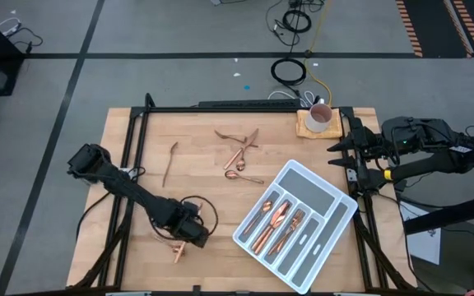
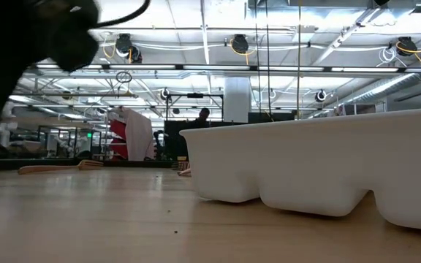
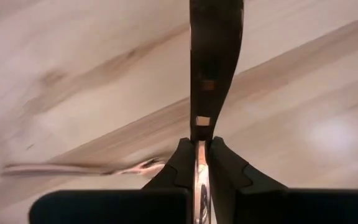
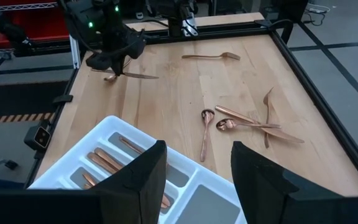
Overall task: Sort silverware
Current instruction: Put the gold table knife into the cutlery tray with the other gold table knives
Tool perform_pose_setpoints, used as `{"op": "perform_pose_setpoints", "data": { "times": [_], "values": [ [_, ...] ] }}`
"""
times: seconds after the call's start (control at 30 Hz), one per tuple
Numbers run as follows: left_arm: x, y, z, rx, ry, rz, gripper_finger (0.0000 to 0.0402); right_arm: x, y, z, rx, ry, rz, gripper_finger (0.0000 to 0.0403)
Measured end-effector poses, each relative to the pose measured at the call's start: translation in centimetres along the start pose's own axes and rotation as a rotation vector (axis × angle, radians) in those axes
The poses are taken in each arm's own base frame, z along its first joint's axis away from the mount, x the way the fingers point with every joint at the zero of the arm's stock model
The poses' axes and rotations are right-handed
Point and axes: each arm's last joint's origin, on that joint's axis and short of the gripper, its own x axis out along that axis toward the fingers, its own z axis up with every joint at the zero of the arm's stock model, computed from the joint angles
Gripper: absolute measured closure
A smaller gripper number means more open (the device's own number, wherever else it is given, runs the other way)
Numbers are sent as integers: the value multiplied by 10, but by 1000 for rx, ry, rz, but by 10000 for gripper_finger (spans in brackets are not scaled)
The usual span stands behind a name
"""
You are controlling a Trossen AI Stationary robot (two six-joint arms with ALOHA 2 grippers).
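**Copper cutlery: one piece pinched at the near edge, the rest split between tray and worktop**

Your left gripper (image 1: 189, 238) is low over the wooden worktop (image 1: 138, 148), close to its near edge and left of the middle. Its jaws are clenched on a copper knife (image 3: 199, 183) — the left wrist view shows the thin metal edge pinched between the two dark fingers (image 3: 229, 171). Just beside it another copper piece (image 1: 178, 251) lies flat on the wood; it is a spoon.

Your right gripper (image 1: 346, 160) waits off the worktop's right edge, beside the frame rail, with its jaws released and nothing between them.

The grey-white tray (image 1: 329, 197) sits tilted on the right half of the worktop, toward the near edge. Several copper pieces (image 1: 276, 220) already lie lengthwise in its left compartments; its right compartments show only bare plastic.

Loose silverware lies on the far half of the worktop:
- a lone fork (image 1: 170, 162) toward the left, well apart from the others
- a crossed pair (image 1: 241, 140) near the middle
- two spoons (image 4: 213, 127) just in front of that pair — bowls close together

A cup (image 1: 320, 115) stands on a small wooden coaster (image 1: 304, 127) at the far right corner.
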Motion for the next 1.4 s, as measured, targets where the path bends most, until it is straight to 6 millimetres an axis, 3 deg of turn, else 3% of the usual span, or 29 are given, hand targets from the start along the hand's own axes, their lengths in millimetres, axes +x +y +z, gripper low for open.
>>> {"op": "perform_pose_setpoints", "data": {
  "times": [0.27,0.5,1.0,1.4],
  "values": [
    [-40,-29,26,61,-115,-140,379,0,0,0,-11,0,0,236],
    [-63,-41,53,84,-217,-220,379,0,0,0,-8,-1,0,236],
    [-74,-65,110,97,-362,-474,379,0,0,0,15,-1,0,236],
    [-76,-114,134,206,-398,-505,379,0,0,0,16,-1,0,236]
  ]
}}
